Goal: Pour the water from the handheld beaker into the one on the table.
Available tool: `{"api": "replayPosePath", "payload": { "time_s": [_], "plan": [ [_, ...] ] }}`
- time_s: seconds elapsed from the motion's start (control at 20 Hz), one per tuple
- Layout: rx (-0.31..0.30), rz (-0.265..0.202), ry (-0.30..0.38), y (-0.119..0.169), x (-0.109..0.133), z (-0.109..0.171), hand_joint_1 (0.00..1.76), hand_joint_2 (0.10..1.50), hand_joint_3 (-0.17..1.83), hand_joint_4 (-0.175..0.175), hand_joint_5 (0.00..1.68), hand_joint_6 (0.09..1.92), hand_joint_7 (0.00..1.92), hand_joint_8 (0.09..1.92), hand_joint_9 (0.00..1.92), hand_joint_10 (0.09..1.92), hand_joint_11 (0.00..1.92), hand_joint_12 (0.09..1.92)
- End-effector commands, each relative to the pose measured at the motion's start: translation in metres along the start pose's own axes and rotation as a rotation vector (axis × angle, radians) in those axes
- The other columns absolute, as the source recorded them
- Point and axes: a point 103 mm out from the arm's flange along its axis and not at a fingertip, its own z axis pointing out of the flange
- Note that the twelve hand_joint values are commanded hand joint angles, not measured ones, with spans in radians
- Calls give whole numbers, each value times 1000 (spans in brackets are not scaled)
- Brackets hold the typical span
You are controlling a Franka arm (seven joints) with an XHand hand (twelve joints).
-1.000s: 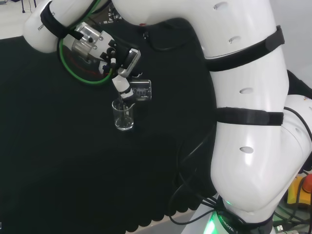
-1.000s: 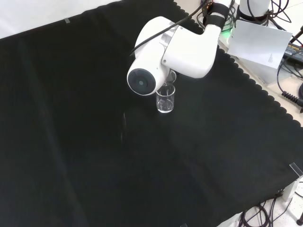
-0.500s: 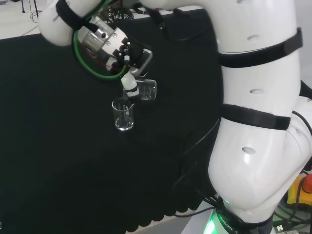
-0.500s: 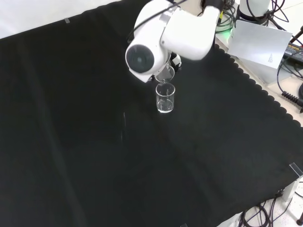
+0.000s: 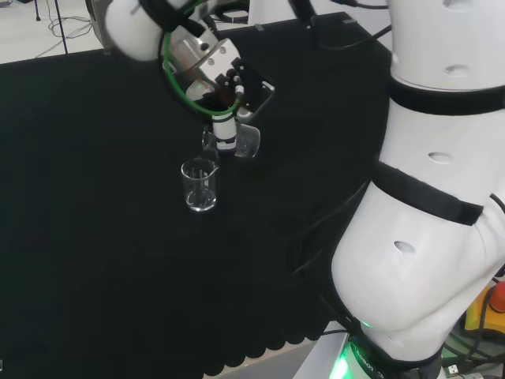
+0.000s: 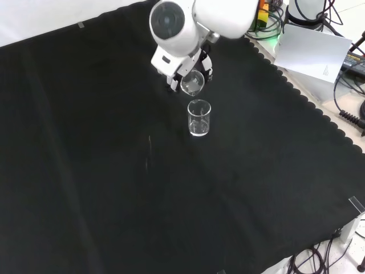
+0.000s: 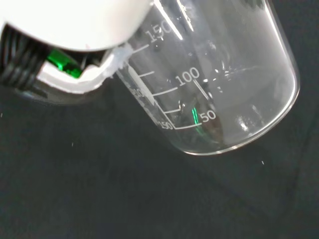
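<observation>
Tilted handheld beaker [image 5: 243,143] gripped in hand [image 5: 226,130], above-right of table beaker [image 5: 199,185], head view.

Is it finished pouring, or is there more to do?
Mostly done, it seems: the hand holds its tilted beaker raised clear of the table beaker, not over its mouth. No stream shows. Whether water landed inside is hard to tell. Setting the held beaker down may remain.

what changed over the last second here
The hand has lifted away from the beaker on the cloth, carrying the handheld beaker up and back with it: in the front view, the held glass now hangs clear above the standing one, where a second ago it sat at its rim. The hand keeps its hold on the glass. The beaker on the cloth has not moved.
</observation>
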Motion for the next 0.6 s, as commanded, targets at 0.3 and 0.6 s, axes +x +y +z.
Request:
{"api": "replayPosePath", "payload": {
  "time_s": [0.3,0.6],
  "plan": [
    [-187,-55,184,8,-36,20,1300,524,1015,-175,1135,1063,1200,1034,1521,876,1184,870],
    [-296,-90,246,16,-48,29,1300,529,1009,-175,1131,1065,1197,1037,1514,873,1175,865]
  ]
}}
